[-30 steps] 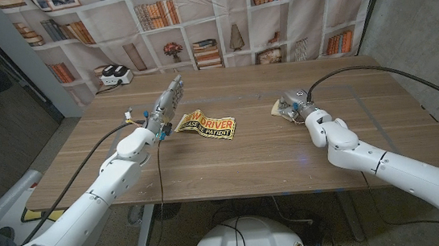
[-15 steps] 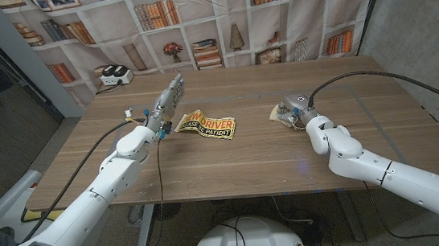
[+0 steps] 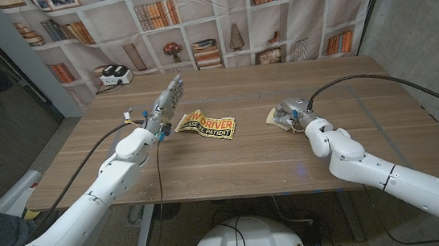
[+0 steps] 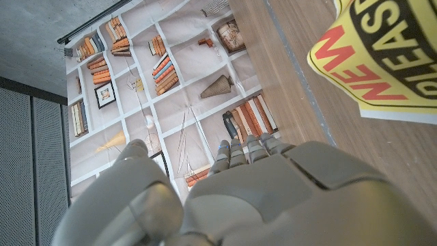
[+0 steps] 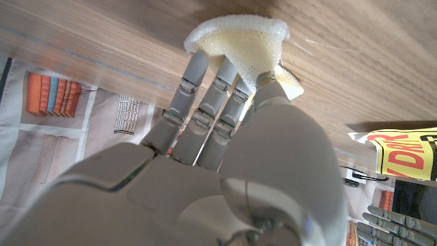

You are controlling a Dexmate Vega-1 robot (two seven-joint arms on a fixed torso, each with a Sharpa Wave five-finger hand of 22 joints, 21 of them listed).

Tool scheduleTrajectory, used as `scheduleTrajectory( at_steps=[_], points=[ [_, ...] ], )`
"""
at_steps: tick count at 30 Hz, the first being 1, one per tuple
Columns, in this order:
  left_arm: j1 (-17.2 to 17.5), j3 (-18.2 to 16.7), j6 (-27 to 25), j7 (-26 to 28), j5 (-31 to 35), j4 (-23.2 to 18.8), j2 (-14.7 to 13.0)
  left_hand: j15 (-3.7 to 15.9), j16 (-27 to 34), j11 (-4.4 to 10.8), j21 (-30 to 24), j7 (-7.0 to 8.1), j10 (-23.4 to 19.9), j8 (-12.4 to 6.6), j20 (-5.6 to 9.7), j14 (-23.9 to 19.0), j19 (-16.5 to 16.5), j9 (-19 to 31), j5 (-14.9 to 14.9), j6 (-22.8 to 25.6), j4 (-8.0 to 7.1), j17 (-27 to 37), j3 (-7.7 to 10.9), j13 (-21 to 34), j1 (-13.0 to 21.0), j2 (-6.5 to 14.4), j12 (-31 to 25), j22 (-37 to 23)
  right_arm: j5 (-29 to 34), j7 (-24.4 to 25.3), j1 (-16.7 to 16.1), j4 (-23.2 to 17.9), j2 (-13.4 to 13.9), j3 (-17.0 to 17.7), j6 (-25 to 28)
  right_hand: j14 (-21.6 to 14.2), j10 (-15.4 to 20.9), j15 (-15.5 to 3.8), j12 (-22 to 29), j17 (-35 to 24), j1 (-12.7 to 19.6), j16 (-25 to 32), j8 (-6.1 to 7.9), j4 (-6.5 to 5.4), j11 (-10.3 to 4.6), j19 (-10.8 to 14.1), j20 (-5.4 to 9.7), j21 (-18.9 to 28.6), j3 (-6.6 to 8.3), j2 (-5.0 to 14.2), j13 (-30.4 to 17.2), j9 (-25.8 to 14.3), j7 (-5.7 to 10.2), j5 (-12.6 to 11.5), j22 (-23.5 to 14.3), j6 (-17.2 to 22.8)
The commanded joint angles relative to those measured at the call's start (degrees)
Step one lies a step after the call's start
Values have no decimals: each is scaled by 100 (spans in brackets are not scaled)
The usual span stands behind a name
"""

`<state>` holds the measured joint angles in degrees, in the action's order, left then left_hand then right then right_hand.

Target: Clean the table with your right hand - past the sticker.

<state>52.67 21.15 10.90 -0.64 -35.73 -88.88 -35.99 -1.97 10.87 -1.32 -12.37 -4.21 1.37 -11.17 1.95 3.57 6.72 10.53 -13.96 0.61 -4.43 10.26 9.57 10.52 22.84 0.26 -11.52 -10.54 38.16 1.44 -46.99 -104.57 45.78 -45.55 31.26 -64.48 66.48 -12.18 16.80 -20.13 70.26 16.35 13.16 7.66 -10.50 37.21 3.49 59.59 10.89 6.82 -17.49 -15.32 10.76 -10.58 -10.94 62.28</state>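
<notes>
1. The robot's right hand [image 3: 289,110] lies on the wooden table [image 3: 247,161] to the right of centre in the head view, its fingers closed over a pale yellow sponge cloth [image 3: 272,116] that peeks out on the side facing the sticker.
2. In the right wrist view, the right hand [image 5: 225,157] presses the cloth [image 5: 239,41] against the wood, the fingers [image 5: 205,102] reaching onto the material and its rumpled edge bunched above the fingertips.
3. The yellow and black sticker [image 3: 205,125] lies rippled near the middle of the table, between the 2 hands, with red and black lettering on its face; it sits apart from the cloth, with bare wood between them.
4. A corner of the sticker [image 5: 403,154] appears at the edge of the right wrist view, beside the hand.
5. The left hand [image 3: 167,100] is raised just left of the sticker, standing on its edge with the fingers straight and together, holding nothing.
6. In the left wrist view, the back of the left hand [image 4: 273,198] fills the lower part, with the sticker [image 4: 382,55] close by on the wood.
7. A printed bookshelf backdrop [image 3: 193,20] hangs behind the table, and a small white device [image 3: 115,75] sits at the far left corner.
</notes>
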Motion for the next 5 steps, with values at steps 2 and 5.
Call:
scheduleTrajectory(
  at_steps=[2,5],
  points=[
    [5,-15,25,81,3,9,39,67,0,48,12,-2,-23,-23,9,13,47,18,13,58,0,25,-25,20,49,20,-14,-24,-69,9,169,172,-75,-14,-177,-25,55,-160,42,-27,9,10,30,-25,-21,59,805,4,8,27,-14,-7,5,-15,-11,19],
    [-8,-18,24,64,-1,28,34,87,-1,55,12,9,-35,-32,13,13,47,18,14,83,0,24,-28,20,51,21,-17,-24,-37,12,197,190,-100,-42,-181,-30,66,-163,42,-33,23,12,35,-17,-21,69,815,4,22,37,-11,-10,-4,-16,-10,24]
  ],
)
